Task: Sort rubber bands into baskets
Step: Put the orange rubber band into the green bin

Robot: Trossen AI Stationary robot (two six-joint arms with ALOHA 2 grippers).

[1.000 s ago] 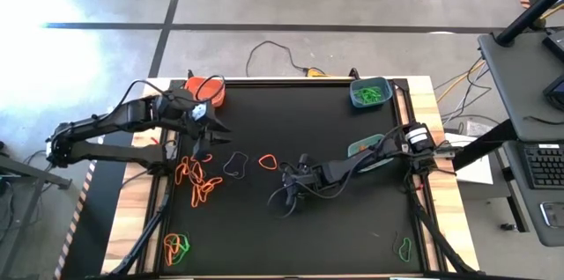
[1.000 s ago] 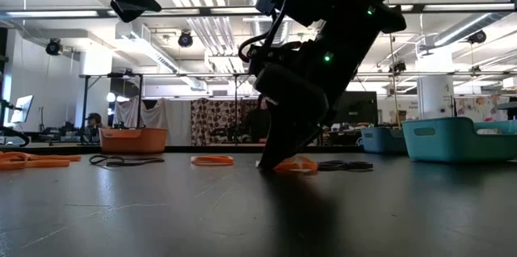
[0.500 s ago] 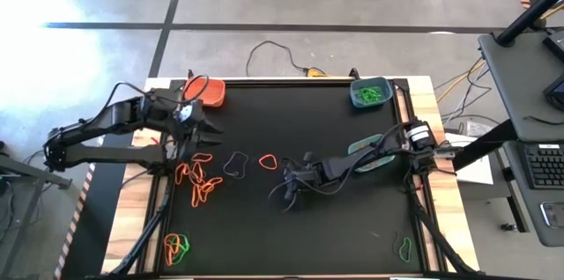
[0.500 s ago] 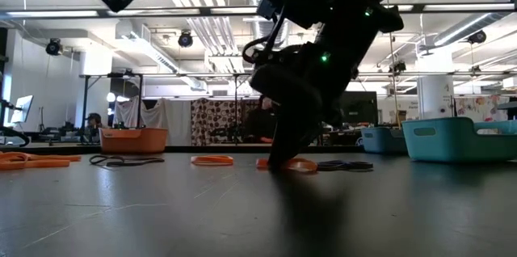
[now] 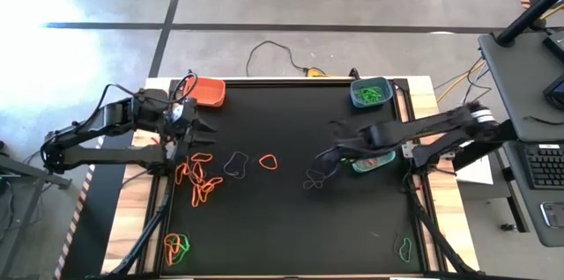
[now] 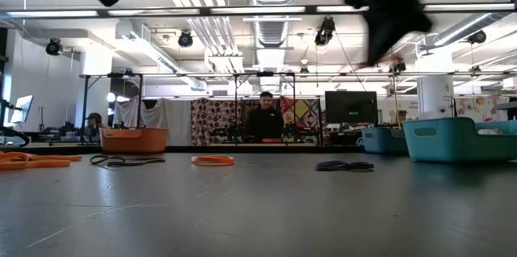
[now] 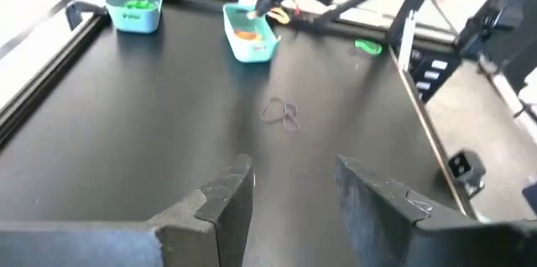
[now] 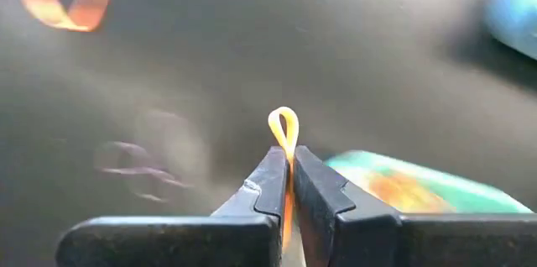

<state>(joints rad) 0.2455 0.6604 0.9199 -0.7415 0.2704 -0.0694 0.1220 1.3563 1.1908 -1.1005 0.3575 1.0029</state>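
Three baskets sit on the black table (image 5: 291, 227): an orange basket (image 5: 207, 92) at the far left corner, a basket holding green bands (image 5: 370, 93) at the far right, and a teal basket (image 5: 370, 158) beneath the right arm. The right gripper (image 8: 288, 175) is clamped on one orange rubber band (image 8: 284, 128), lifted above the table (near the teal basket). The left gripper (image 7: 289, 185) hangs open beside the orange basket. Loose bands remain: an orange cluster (image 5: 198, 179), one lone orange band (image 5: 268, 162), two dark bands (image 5: 234, 165).

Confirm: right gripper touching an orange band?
Touching. The right wrist view shows the right gripper shut on an orange rubber band, its loop sticking out past the fingertips.
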